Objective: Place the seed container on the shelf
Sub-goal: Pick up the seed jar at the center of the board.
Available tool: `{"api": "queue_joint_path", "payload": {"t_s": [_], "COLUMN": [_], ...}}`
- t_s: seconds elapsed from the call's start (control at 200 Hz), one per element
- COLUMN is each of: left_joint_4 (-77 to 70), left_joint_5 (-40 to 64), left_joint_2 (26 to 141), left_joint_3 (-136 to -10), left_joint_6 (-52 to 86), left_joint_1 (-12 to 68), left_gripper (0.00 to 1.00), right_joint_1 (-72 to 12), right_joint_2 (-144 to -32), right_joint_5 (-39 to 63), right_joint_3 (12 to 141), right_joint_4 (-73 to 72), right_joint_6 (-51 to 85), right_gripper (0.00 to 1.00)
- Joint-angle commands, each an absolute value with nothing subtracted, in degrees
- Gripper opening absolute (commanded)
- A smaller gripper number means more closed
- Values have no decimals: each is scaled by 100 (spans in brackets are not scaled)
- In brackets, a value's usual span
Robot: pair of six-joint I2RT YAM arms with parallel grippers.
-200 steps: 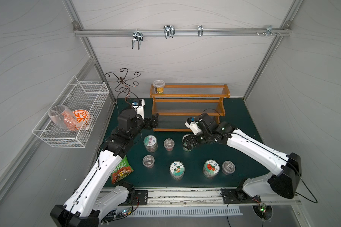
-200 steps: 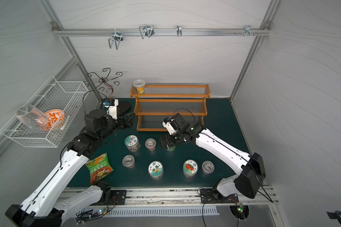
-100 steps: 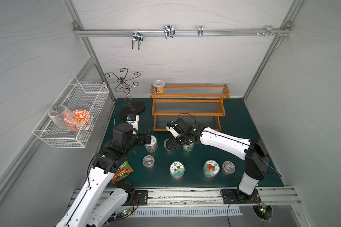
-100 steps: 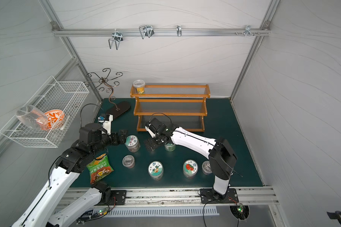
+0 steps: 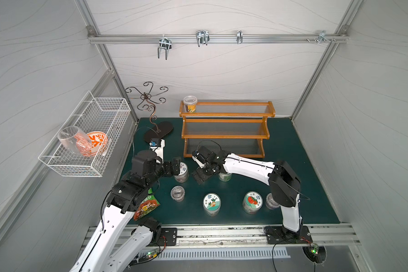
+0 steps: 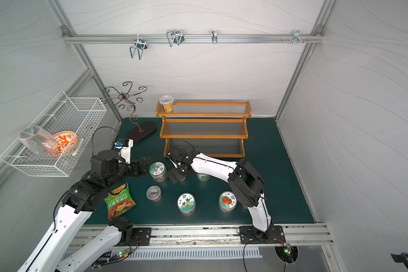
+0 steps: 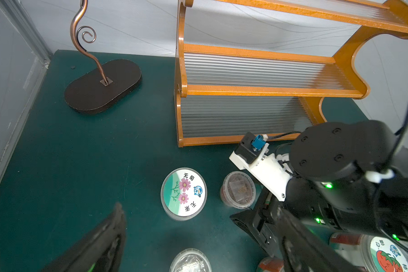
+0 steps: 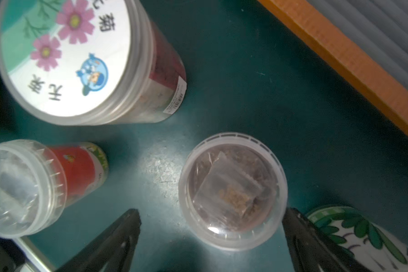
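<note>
Reaching, we held our right pincer [image 8: 211, 212] released astride the jar [image 8: 232, 190]; next, we judged, it needed clenching, then lifting to the shelf [image 5: 225, 136] at twelve o'clock.

Eight jars [image 5: 211, 203], one shelf [image 5: 226, 136], one bag [image 6: 119, 203]

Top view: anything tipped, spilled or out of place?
Nothing spilled; the jars stand upright. A glass lies on its side in the basket, by a bowl. A snack bag lies flat beside the jars.
</note>
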State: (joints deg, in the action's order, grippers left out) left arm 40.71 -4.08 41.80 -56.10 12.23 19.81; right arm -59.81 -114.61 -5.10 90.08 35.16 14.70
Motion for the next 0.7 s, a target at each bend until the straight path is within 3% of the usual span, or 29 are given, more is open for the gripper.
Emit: {"api": "queue_joint_path", "payload": {"t_s": [0.0,0.55,0.695], "left_joint_4": [3991,3947,3921], "left_joint_5": [-378,-308,-283], "left_joint_2": [4084,4011,4011], "left_joint_3": [-5603,-5486,-5424], "left_joint_6": [1195,1231,1248], "left_joint_1": [1951,1951,1951], "left_gripper": [100,100,100], "right_joint_1": [-6003,-6003,-6003], "right_joint_2": [-11659,-11997,-11988], "right_joint_5": [-743,-914,-842], "right_joint_3": [9156,9409,9454], "right_joint_4": [3560,3647,3703], "right_joint_6": [1502,1547,1521], "right_gripper": [99,89,82]}}
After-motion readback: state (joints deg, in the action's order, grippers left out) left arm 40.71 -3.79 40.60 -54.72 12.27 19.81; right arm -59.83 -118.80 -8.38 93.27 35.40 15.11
